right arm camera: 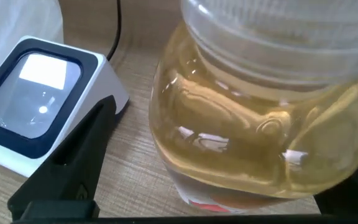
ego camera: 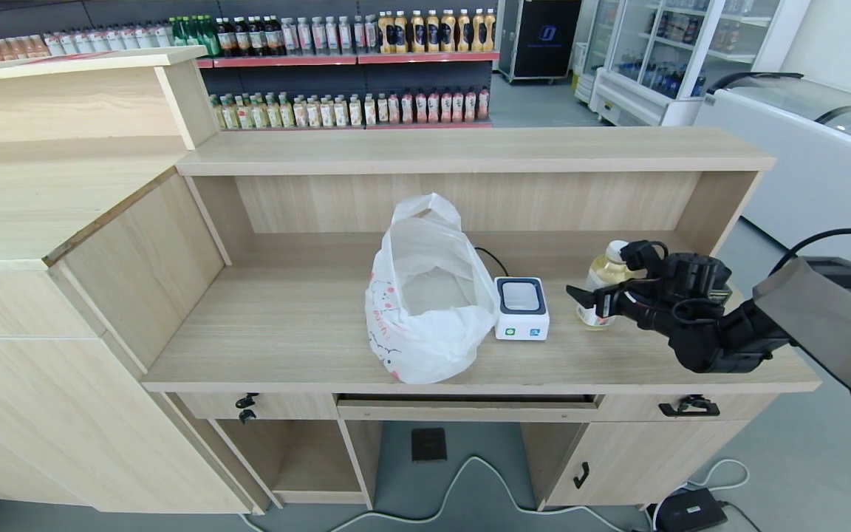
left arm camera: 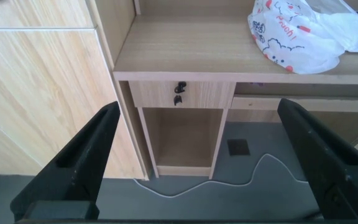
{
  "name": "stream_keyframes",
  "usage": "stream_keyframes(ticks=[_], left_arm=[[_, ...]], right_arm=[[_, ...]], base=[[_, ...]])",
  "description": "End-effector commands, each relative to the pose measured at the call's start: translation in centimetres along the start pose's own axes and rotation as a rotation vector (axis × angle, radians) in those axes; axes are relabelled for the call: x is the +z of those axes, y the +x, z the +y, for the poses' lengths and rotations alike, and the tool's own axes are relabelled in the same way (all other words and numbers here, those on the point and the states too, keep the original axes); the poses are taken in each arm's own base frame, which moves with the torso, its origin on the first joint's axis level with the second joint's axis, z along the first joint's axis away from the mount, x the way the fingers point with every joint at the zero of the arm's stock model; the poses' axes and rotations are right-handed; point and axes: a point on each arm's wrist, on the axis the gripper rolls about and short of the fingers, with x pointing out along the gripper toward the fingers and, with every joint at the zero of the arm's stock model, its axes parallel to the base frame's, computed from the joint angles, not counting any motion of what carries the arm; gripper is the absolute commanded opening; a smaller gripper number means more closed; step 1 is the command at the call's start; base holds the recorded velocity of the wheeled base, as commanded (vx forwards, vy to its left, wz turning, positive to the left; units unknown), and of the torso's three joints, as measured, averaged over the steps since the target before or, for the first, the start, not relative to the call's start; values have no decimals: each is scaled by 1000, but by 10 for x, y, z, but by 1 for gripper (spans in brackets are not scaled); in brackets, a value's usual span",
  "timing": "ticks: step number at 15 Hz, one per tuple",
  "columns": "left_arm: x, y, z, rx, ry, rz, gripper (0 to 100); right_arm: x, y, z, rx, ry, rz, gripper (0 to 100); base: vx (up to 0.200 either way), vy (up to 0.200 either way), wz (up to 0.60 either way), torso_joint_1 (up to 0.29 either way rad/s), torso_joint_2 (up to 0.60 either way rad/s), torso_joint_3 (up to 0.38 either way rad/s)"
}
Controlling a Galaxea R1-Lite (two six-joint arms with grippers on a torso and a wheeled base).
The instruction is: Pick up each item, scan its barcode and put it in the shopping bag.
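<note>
Right wrist view looks past the right gripper (right arm camera: 229, 146), whose jaws stand open around a bottle (right arm camera: 253, 124) of yellow liquid. One dark finger (right arm camera: 67, 168) at lower left is clearly apart from the bottle's wall, with bare wood showing between them. A red and white label shows at the bottle's foot, its print too small to make out.

At the left of this frame, just beside that finger, sits a white scanner (right arm camera: 36, 93) with a dark glass window. A black cable (right arm camera: 118, 25) runs away behind it.

Head view places the bottle (ego camera: 606, 267) upright at right of centre on a pale wood counter (ego camera: 285, 332). The scanner (ego camera: 521, 307) is near its left, with small green and blue squares on its front. Touching the scanner's left side is a white plastic shopping bag (ego camera: 425, 295) with red print, its mouth open upward. Shelves of drinks fill the top of the frame, with glass-door coolers at upper right.

Left wrist view has the left gripper (left arm camera: 199, 106) spread wide and empty, low before the counter front. A drawer with a key (left arm camera: 179, 93) is at centre, the bag (left arm camera: 303, 34) at upper right, and a white cord (left arm camera: 197, 186) lies on the grey floor.
</note>
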Motion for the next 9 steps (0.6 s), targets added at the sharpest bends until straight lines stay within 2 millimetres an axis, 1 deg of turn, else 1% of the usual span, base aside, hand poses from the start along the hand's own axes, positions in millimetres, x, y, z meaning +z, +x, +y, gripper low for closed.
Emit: stream_keyframes(ticks=[1, 6, 7, 9], left_arm=[[0, 0, 0, 1, 0, 0, 100], [0, 0, 0, 1, 0, 0, 100], [0, 0, 0, 1, 0, 0, 100], [0, 0, 0, 0, 0, 0, 100]], right_arm=[[4, 1, -1, 3, 0, -12, 100], [3, 4, -1, 25, -4, -24, 100], [3, 4, -1, 25, -4, -24, 0], [0, 8, -2, 24, -6, -29, 0]], base=[[0, 0, 0, 0, 0, 0], [0, 0, 0, 0, 0, 0], [0, 0, 0, 0, 0, 0], [0, 0, 0, 0, 0, 0]])
